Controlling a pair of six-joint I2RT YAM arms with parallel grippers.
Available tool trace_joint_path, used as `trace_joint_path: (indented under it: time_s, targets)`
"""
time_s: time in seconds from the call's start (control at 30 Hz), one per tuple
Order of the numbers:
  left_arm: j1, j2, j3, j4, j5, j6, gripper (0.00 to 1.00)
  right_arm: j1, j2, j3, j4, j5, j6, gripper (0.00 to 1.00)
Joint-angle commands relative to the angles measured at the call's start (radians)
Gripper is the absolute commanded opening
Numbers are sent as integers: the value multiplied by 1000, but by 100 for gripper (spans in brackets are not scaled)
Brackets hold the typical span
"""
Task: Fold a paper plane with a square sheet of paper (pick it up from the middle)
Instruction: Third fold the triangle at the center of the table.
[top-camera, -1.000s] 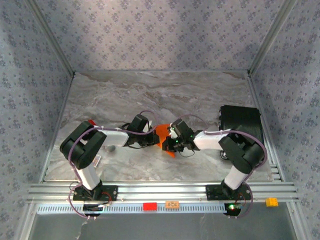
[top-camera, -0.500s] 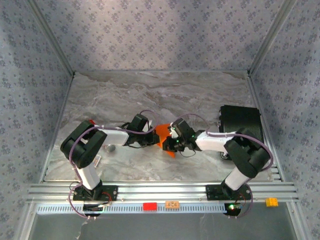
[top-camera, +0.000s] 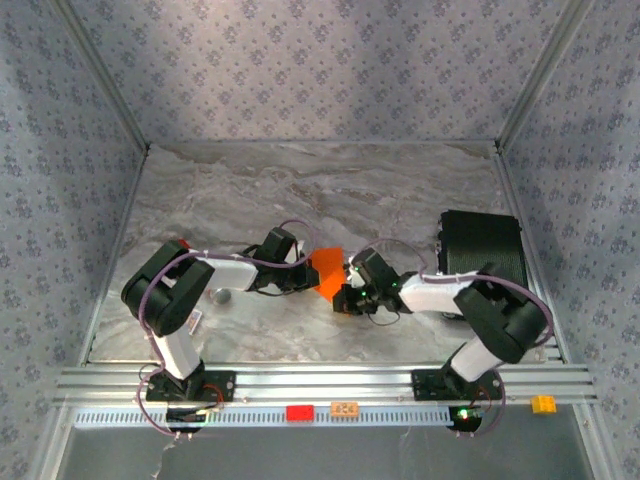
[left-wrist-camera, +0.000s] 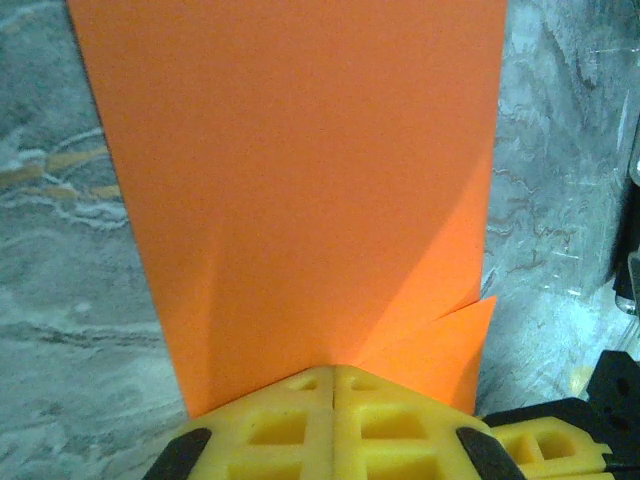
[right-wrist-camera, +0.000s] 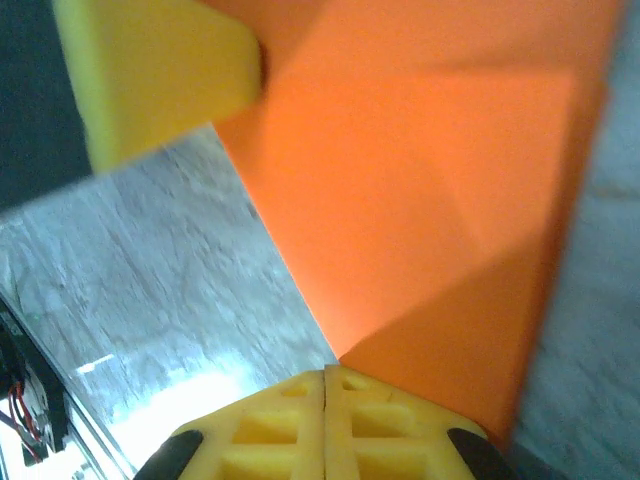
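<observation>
Left pincer (left-wrist-camera: 333, 372) first: yellow fingertips pressed together, and we see it clamped on the edge of the folded sheet of thin bright orange paper (left-wrist-camera: 300, 180). Right pincer (right-wrist-camera: 325, 375) is likewise shut, but sliding along the fold of that sheet to press it. From above, we find the paper between the two, over the middle of the grey marbled tabletop (top-camera: 300, 190). Well off to the right sits a black rectangular box (top-camera: 480, 245).

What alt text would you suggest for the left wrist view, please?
A creased sheet of orange paper is pinched at its near edge by the shut yellow left gripper, above a grey marbled table.
</observation>
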Motion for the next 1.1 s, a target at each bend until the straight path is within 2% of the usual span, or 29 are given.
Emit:
trace_joint_path:
  time_s: [0.0, 0.17, 0.4, 0.5, 0.87, 1.07]
  targets:
    - [9, 41, -15, -87, -49, 29, 0, -12, -75, -94, -53, 17, 10, 9]
    - [8, 36, -20, -79, -42, 22, 0, -28, -190, -171, -50, 5, 30, 9]
    - [0, 13, -40, -36, -34, -17, 0, -55, -323, -111, -164, 95, -4, 13]
    - [-10, -4, -46, -24, -43, -38, 1, -67, -310, -78, -188, 124, -19, 14]
    - [-20, -8, -41, -28, -55, -42, 1, -38, -100, 2, -14, -47, -17, 14]
    - [-21, -9, -41, -30, -55, -40, 1, -38, -52, -64, -70, -4, -29, 13]
